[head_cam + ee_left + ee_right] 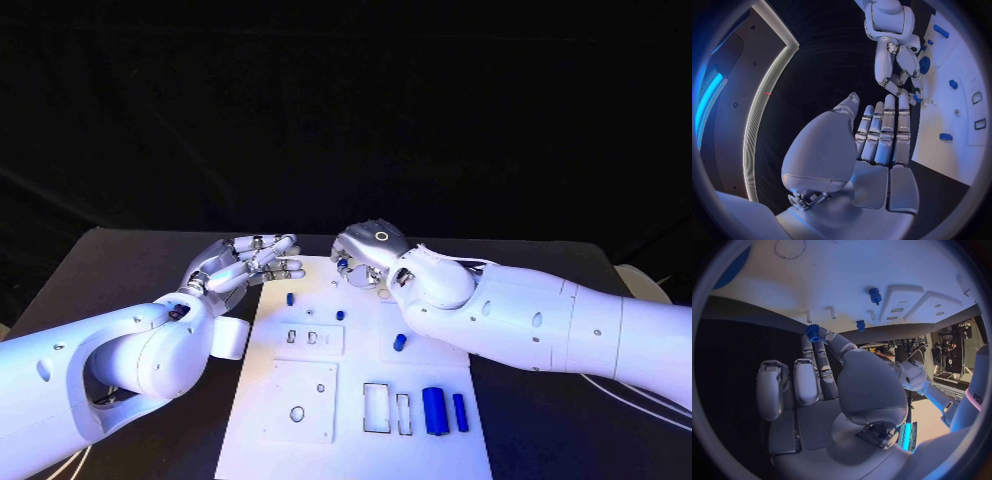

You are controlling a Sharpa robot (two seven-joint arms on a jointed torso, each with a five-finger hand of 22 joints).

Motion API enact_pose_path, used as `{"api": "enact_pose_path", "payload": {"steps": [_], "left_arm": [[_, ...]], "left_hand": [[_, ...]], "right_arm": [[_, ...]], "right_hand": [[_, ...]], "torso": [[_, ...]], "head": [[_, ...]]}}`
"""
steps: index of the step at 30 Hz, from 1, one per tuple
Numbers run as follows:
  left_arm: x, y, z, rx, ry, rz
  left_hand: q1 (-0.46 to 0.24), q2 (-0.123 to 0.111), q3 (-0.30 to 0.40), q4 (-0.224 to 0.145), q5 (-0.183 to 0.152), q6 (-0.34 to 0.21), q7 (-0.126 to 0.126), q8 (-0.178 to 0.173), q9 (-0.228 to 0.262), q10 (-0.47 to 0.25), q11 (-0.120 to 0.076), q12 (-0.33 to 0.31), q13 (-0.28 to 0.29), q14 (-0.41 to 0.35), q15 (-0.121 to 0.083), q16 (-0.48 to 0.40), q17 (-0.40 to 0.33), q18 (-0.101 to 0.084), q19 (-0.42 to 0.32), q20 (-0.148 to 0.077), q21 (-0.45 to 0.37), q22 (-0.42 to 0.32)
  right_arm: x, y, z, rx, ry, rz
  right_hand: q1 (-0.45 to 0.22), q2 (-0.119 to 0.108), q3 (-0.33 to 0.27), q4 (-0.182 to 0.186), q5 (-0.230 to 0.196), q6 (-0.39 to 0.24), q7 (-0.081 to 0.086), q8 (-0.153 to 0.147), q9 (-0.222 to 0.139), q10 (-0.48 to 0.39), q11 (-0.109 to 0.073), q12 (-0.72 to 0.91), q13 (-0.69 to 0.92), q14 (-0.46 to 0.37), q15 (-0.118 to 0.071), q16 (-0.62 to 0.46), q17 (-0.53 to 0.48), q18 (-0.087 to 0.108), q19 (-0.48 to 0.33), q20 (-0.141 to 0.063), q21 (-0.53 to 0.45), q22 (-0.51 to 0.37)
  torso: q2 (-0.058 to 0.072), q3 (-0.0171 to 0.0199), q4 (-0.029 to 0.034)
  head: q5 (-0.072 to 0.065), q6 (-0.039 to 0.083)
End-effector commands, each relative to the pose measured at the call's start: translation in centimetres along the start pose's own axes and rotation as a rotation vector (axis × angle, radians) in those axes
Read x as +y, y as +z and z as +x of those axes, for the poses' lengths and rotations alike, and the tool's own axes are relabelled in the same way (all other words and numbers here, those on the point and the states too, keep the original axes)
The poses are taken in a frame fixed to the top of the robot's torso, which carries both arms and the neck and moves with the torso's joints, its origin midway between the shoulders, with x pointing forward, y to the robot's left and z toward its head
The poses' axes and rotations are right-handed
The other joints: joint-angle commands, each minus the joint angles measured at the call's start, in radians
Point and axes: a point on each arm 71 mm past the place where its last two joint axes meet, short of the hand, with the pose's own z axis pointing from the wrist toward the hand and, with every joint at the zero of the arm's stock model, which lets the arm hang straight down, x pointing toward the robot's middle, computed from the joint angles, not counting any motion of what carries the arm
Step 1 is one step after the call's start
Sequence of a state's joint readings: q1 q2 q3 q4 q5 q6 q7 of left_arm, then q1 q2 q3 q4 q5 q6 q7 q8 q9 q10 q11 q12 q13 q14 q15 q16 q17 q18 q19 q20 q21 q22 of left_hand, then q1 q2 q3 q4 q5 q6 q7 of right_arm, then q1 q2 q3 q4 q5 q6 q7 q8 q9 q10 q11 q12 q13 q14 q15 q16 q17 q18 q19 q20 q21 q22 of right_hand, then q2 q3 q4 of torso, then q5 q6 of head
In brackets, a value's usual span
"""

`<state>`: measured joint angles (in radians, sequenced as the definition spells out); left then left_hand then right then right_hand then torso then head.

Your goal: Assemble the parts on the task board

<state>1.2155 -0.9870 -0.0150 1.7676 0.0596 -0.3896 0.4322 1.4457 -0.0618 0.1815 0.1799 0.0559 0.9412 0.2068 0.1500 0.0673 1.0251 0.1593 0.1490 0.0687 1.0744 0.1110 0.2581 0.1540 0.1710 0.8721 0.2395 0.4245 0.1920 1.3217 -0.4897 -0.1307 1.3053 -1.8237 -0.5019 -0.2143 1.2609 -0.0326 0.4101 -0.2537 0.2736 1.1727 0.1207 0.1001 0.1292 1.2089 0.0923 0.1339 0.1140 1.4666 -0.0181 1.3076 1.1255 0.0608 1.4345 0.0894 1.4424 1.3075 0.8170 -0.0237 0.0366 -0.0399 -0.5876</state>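
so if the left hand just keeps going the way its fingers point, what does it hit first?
Most likely the right hand. In the left wrist view, the left hand has flat, empty fingers aimed at the right hand's fingertips, which pinch a small blue part over the task board far edge. Depth between them is unclear.

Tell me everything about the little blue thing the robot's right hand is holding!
The small blue gear has a toothed rim and looks like plastic. The right hand pinches it at its fingertips, just inside the far edge of the white task board, above the board. The left hand is beside it, not touching.
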Motion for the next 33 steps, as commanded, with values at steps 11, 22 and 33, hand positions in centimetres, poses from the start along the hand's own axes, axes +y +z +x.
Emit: {"api": "enact_pose_path", "payload": {"steps": [11,22,33], "left_arm": [[-0.4,0.0,0.6,0.032,-0.005,0.017],[-0.7,0.0,0.7,0.035,-0.004,0.021],[-0.8,0.0,0.6,0.034,-0.002,0.023]], "left_hand": [[0.002,0.007,-0.002,-0.006,-0.002,-0.001,0.005,-0.003,-0.001,-0.002,0.002,-0.006,-0.002,-0.004,0.004,-0.003,0.002,0.01,-0.007,-0.001,0.003,-0.001],[0.002,0.007,-0.002,-0.006,-0.002,-0.001,0.005,-0.003,-0.001,-0.002,0.002,-0.006,-0.002,-0.004,0.004,-0.003,0.002,0.01,-0.007,-0.001,0.003,-0.001],[0.002,0.007,-0.002,-0.006,-0.002,-0.001,0.005,-0.003,-0.001,-0.002,0.002,-0.006,-0.002,-0.004,0.004,-0.003,0.002,0.01,-0.007,-0.001,0.003,-0.001]], "right_arm": [[0.0,0.4,0.3,0.001,-0.016,-0.013],[0.0,0.6,1.0,0.021,-0.017,-0.008],[-0.4,0.6,1.2,0.03,-0.023,0.002]], "right_hand": [[0.004,-0.002,0.005,0.001,0.004,0.005,0.004,0.003,0.001,0.04,-0.037,0.001,0.017,0.034,-0.004,0.007,0.001,-0.014,0.007,-0.003,0.006,0.069],[0.002,-0.003,0.006,0.004,0.004,0.005,0.005,0.003,0.002,0.04,-0.036,0.0,0.017,0.033,-0.004,0.006,0.0,-0.014,0.006,-0.003,0.005,0.068],[-0.006,-0.01,0.01,0.01,-0.001,-0.001,0.005,-0.002,0.003,0.033,-0.035,-0.007,0.017,0.031,-0.002,0.004,-0.007,-0.012,0.0,-0.002,0.001,0.062]], "torso": [[0.006,-0.0007,0.0011],[0.011,0.0,0.0035],[0.016,-0.0003,0.0053]], "head": [[0.003,0.001],[0.007,-0.003],[0.007,-0.003]]}}
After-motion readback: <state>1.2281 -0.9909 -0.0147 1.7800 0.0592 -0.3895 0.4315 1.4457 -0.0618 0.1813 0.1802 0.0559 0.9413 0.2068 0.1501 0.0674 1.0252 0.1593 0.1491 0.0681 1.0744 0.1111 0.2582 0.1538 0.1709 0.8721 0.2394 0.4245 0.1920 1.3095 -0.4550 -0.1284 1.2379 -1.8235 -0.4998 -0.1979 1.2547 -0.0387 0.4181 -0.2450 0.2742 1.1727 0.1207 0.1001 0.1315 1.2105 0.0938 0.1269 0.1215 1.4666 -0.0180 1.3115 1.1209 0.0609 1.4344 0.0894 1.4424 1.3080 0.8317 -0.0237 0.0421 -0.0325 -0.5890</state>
